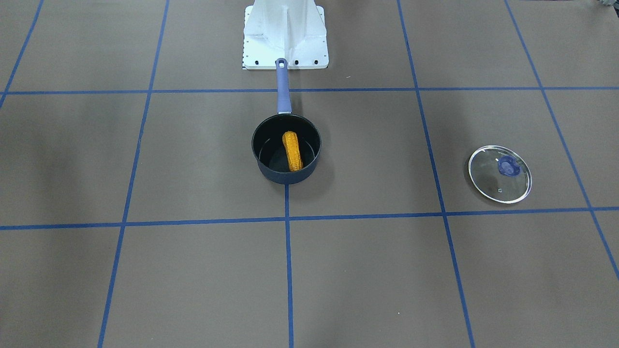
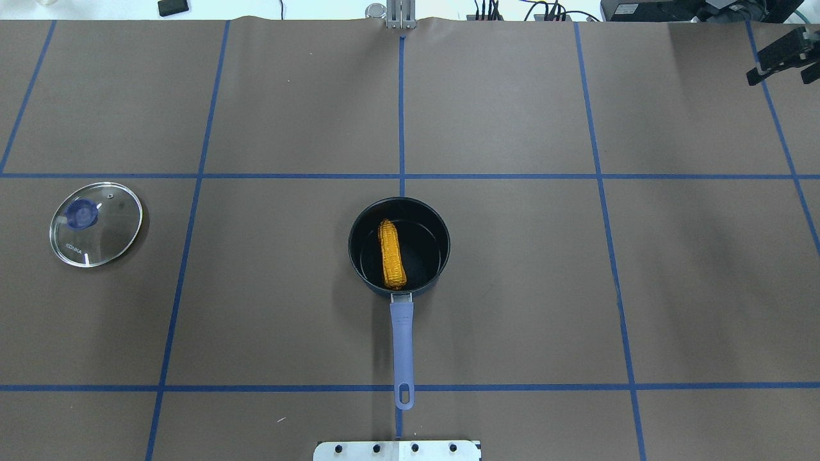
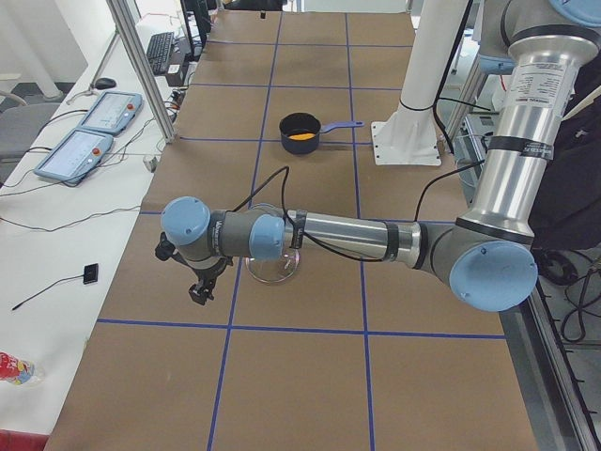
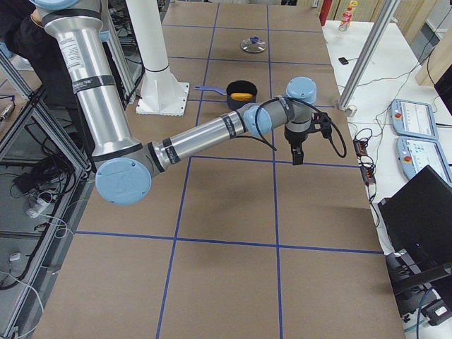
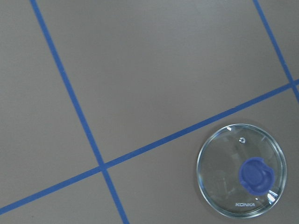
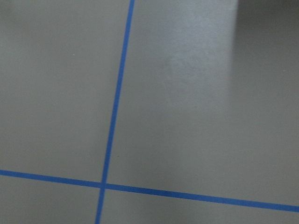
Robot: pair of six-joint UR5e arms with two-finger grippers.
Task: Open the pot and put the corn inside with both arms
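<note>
The dark navy pot (image 2: 442, 253) stands uncovered at the table's middle, its purple handle (image 2: 402, 346) pointing at the robot's base. It also shows in the front view (image 1: 285, 176). The yellow-orange corn (image 2: 391, 253) lies inside the pot, also seen in the front view (image 1: 292, 151). My right gripper (image 2: 776, 80) hangs empty at the far right corner, its two black fingers apart; it also shows in the exterior right view (image 4: 297, 159). My left gripper (image 3: 199, 293) shows only in the exterior left view, beyond the lid; it is open.
The round glass lid (image 2: 96, 223) with a blue knob lies flat on the table on my left side, apart from the pot. It also shows in the left wrist view (image 5: 241, 170). The white base mount (image 1: 285, 34) stands behind the handle's end.
</note>
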